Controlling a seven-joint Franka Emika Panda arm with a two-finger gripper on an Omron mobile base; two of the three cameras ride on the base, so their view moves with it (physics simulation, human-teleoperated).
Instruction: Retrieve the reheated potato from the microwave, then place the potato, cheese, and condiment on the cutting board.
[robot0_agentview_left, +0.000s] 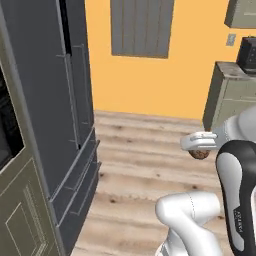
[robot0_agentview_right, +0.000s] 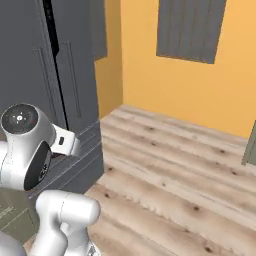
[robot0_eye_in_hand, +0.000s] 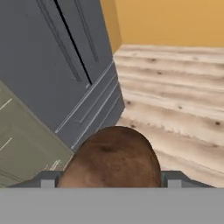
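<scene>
Holding potato (robot0_eye_in_hand: 114, 157) in gripper (robot0_eye_in_hand: 109, 180), jaws clamped on both its sides. I see it carried above wooden floor (robot0_agentview_left: 145, 150), beside dark tall fridge (robot0_agentview_left: 55, 100), orange wall (robot0_agentview_right: 200, 90) ahead.
</scene>
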